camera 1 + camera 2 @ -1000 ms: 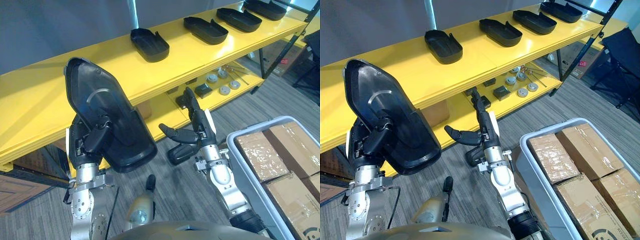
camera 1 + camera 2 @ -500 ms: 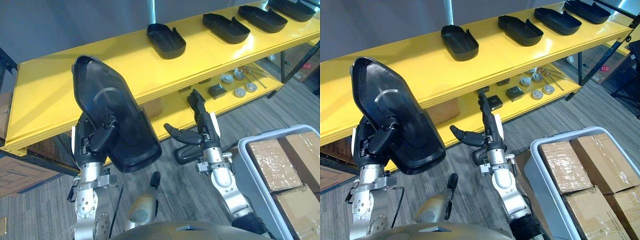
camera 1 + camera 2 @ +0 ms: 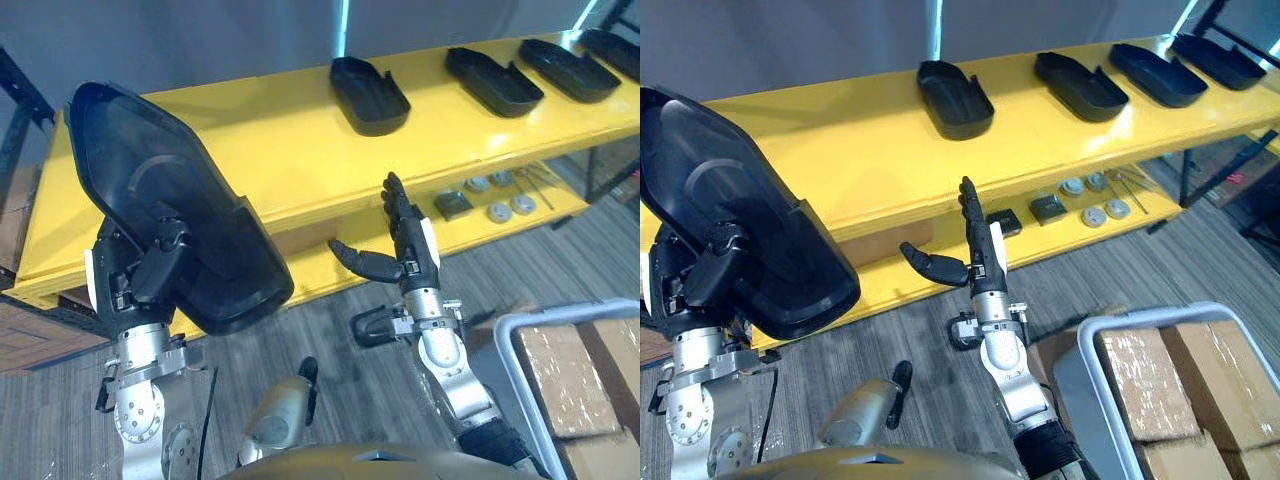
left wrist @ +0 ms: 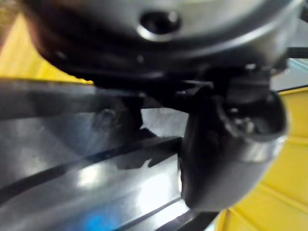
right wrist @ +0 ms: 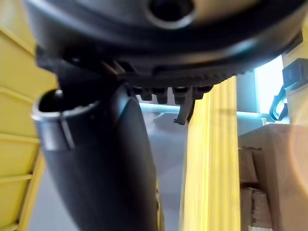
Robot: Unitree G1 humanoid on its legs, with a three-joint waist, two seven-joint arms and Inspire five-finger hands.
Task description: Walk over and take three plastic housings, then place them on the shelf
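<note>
Left hand [image 3: 150, 278] holding one housing [image 3: 140, 180], four shelved

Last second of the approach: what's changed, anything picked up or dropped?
The camera has swung toward the yellow shelf's left end, so the four housings on it and the grey bin sit further right in the picture; they themselves have not moved. The left hand still grips the black plastic housing, tilted, before the shelf. The right hand stays open and empty. Nothing taken or let go.
</note>
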